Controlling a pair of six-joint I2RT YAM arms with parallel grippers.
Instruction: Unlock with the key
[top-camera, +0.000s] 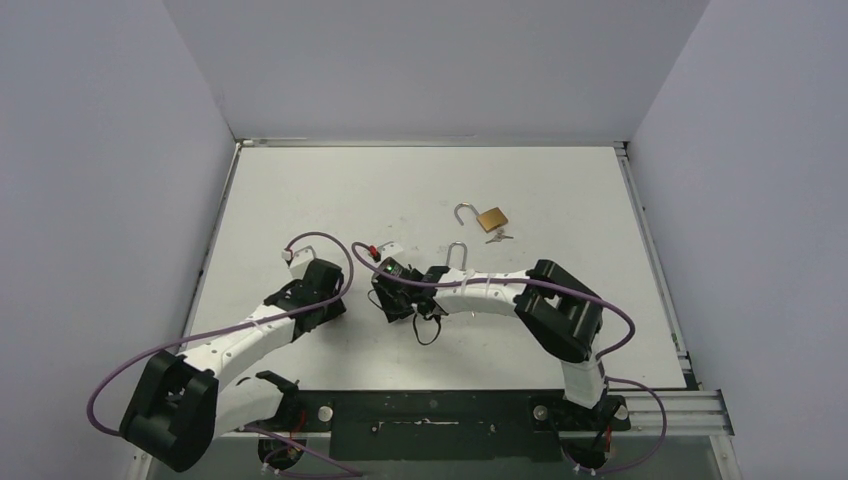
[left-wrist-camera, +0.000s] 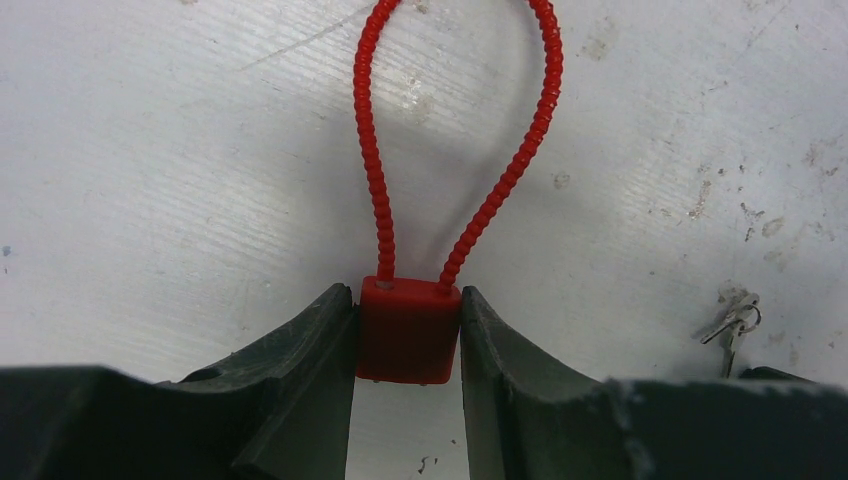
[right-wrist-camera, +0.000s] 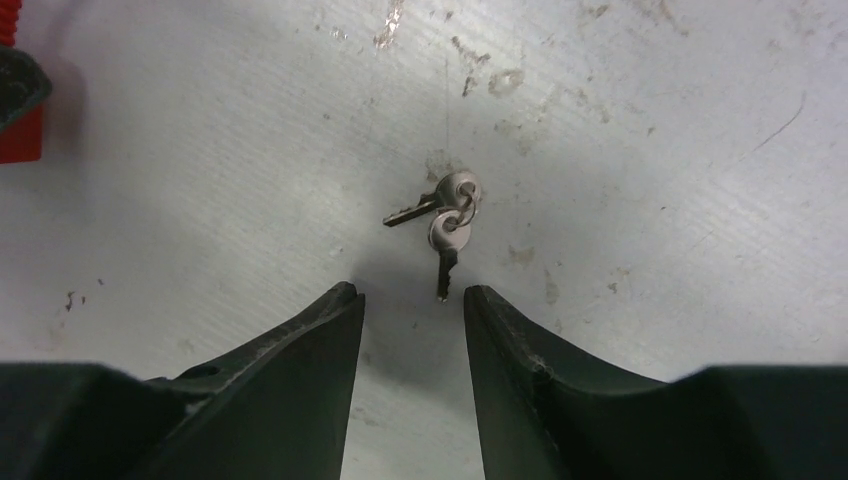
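Note:
In the left wrist view my left gripper (left-wrist-camera: 408, 300) is shut on the square body of a red padlock (left-wrist-camera: 408, 335), one finger on each side. Its red beaded cable shackle (left-wrist-camera: 380, 170) loops away over the table. In the top view the padlock (top-camera: 372, 250) is between the left gripper's fingers. Two small silver keys on a ring (right-wrist-camera: 448, 215) lie flat just ahead of my open, empty right gripper (right-wrist-camera: 405, 290). One key's tip reaches level with the fingertips. The keys also show in the left wrist view (left-wrist-camera: 735, 325). In the top view the right gripper (top-camera: 388, 300) hides them.
A brass padlock (top-camera: 491, 218) with its shackle swung open lies farther back, with small keys (top-camera: 497, 237) beside it. Another silver shackle (top-camera: 457, 255) sticks out behind the right forearm. White walls enclose the table on three sides. The red padlock's edge shows in the right wrist view (right-wrist-camera: 20, 135).

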